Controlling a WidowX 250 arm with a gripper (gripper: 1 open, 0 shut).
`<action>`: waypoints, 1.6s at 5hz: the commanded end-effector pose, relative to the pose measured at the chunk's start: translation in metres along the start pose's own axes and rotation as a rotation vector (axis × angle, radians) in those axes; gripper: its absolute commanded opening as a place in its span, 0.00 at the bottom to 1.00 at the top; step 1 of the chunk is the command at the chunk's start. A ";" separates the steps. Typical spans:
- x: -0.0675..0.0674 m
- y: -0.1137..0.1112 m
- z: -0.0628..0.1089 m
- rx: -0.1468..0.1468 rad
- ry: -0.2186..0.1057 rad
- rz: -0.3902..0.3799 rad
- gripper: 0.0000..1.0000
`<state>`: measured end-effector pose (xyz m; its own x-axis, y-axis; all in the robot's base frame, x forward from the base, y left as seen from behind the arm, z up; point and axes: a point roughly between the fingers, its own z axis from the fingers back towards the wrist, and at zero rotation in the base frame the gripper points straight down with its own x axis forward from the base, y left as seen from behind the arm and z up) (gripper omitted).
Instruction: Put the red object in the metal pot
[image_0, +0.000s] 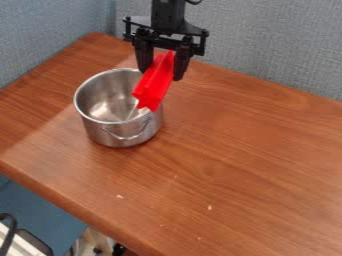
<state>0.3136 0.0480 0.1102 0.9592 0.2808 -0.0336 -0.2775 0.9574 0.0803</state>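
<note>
The red object (154, 83), a long bright red block, hangs tilted from my gripper (166, 62), whose black fingers are shut on its upper end. Its lower end hovers over the right rim of the metal pot (118, 106). The pot is round and shiny, standing on the left part of the wooden table (241, 150) with a small loop handle facing the front. Its inside looks empty. My gripper points straight down, above and just right of the pot's opening.
The wooden table runs from the back left corner to the front right. A blue-grey fabric wall (54, 25) stands behind it. Below the table's front edge, some floor clutter shows at the bottom left.
</note>
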 end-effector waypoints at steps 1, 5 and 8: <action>0.003 0.016 0.018 0.000 -0.072 0.021 0.00; 0.002 0.052 -0.012 0.052 0.001 0.063 0.00; 0.000 0.057 -0.023 0.053 0.029 0.074 0.00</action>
<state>0.2958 0.0962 0.0827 0.9361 0.3405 -0.0882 -0.3283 0.9358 0.1284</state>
